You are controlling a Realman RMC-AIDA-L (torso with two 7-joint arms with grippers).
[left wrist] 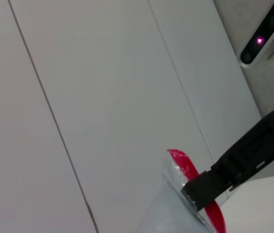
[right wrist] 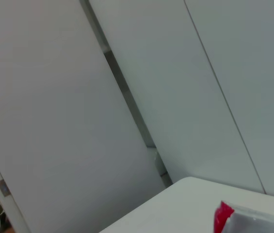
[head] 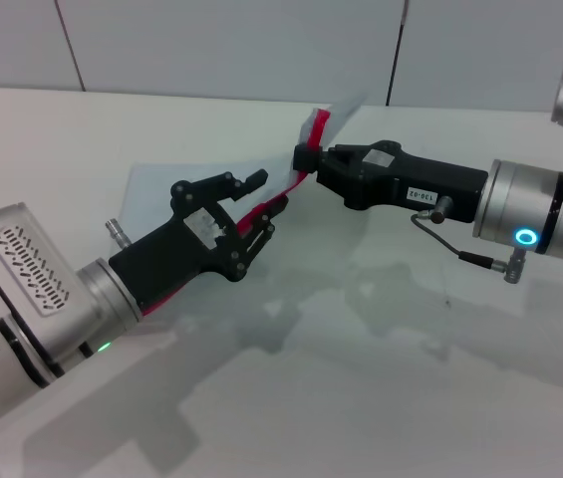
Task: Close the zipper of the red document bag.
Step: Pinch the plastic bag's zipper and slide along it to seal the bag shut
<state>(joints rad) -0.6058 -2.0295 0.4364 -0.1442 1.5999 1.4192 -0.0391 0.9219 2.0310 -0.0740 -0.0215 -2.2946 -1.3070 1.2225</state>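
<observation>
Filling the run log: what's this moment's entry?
left pincer: closing on zipper | right pincer: shut on red document bag far end | bag lifted off table

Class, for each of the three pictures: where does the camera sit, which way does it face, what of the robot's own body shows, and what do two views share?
Head view: from the robot's head, looking down at the table; both arms show, left gripper and right gripper on the red document bag.
Left wrist view: faces the wall; shows the right gripper pinching the zipper.
Right wrist view: faces the wall; no robot part shows.
Shared: the bag's red end appears in both wrist views.
</observation>
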